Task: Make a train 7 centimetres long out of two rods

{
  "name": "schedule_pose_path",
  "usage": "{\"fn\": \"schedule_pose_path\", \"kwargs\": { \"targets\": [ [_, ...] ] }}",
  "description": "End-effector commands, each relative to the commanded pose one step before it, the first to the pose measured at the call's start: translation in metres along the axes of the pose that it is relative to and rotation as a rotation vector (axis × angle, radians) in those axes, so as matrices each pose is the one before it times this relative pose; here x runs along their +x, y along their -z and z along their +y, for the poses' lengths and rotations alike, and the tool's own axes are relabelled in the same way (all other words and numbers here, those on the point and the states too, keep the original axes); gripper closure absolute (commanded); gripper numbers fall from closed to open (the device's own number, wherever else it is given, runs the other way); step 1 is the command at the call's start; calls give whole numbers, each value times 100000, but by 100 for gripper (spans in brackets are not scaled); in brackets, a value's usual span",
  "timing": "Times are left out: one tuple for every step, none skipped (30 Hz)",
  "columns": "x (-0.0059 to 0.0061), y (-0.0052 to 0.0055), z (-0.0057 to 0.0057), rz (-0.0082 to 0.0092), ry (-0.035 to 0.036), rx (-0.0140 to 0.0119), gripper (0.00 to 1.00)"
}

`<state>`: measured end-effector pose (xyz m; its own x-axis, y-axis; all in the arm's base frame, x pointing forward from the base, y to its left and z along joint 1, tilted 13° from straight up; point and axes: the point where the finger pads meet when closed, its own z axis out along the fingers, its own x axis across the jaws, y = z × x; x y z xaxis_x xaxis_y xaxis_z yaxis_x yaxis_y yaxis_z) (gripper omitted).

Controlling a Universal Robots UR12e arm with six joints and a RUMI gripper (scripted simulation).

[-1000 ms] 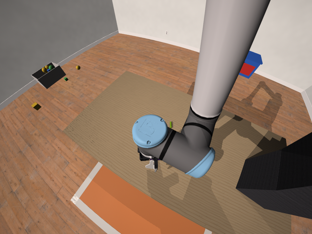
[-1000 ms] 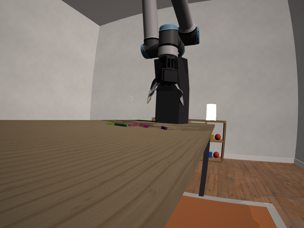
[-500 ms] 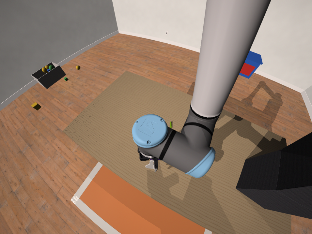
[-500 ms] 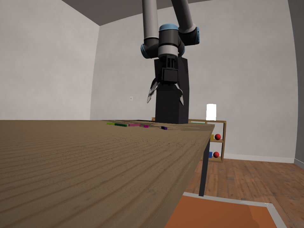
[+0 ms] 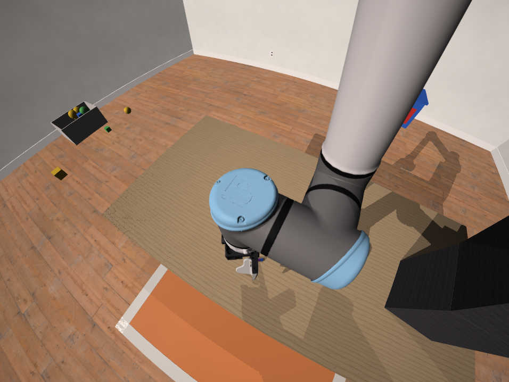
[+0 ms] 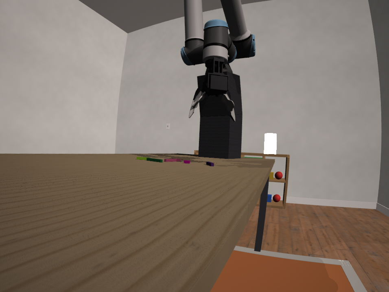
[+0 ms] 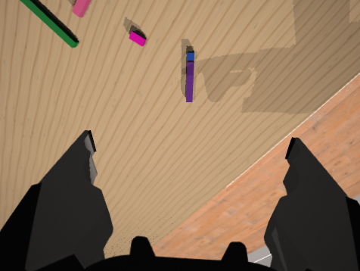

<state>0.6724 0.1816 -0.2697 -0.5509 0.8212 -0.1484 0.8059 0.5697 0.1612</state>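
Note:
A purple rod (image 7: 189, 85) (image 6: 210, 163) lies flat on the table. A small blue rod (image 7: 190, 57) lies at its far end in the wrist view, in line with it; their ends touch or almost touch. A magenta rod (image 7: 138, 38) (image 6: 186, 162) lies apart, to the left of the blue and purple rods in the wrist view. A green rod (image 7: 53, 26) (image 6: 154, 160), a pink rod (image 7: 81, 8) (image 6: 170, 160) and a lime rod (image 6: 141, 158) lie further off. My gripper (image 7: 189, 135) (image 6: 212, 118) is open wide and empty, well above the table.
The table's edge (image 7: 265, 154) (image 6: 251, 207) runs near the purple rod's side, beyond it to the right in the wrist view. The dark robot pedestal (image 5: 444, 279) (image 6: 217, 136) stands behind the rods. In the top view the arm hides most of the rods.

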Motion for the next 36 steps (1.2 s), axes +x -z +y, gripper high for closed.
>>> {"fn": "schedule_pose_path", "kwargs": {
  "targets": [
    [-28,2539,44,-25,4,-63,0],
    [0,425,0,0,0,0,0],
    [0,374,0,0,0,0,0],
    [0,318,0,0,0,0,0],
    [0,0,0,0,0,0,0],
    [0,0,0,0,0,0,0],
    [0,260,0,0,0,0,0],
    [0,202,0,0,0,0,0],
    [0,146,0,0,0,0,0],
    [0,96,0,0,0,0,0],
    [0,53,0,0,0,0,0],
    [0,21,0,0,0,0,0],
    [0,3,0,0,0,0,0],
    [0,0,0,0,0,0,0],
    [0,0,0,0,0,0,0],
    [0,0,0,0,0,0,0],
    [0,0,0,0,0,0,0],
    [0,0,0,0,0,0,0],
    [0,0,0,0,0,0,0],
    [0,0,0,0,0,0,0],
    [0,0,0,0,0,0,0],
    [0,0,0,0,0,0,0],
    [0,0,0,0,0,0,0],
    [0,0,0,0,0,0,0],
    [0,0,0,0,0,0,0],
    [0,0,0,0,0,0,0],
    [0,0,0,0,0,0,0],
    [0,0,0,0,0,0,0],
    [0,0,0,0,0,0,0],
    [0,0,0,0,0,0,0],
    [0,0,0,0,0,0,0],
    [0,0,0,0,0,0,0],
    [0,0,0,0,0,0,0],
    [0,0,0,0,0,0,0],
    [0,0,0,0,0,0,0],
    [0,0,0,0,0,0,0]
  ]
}}
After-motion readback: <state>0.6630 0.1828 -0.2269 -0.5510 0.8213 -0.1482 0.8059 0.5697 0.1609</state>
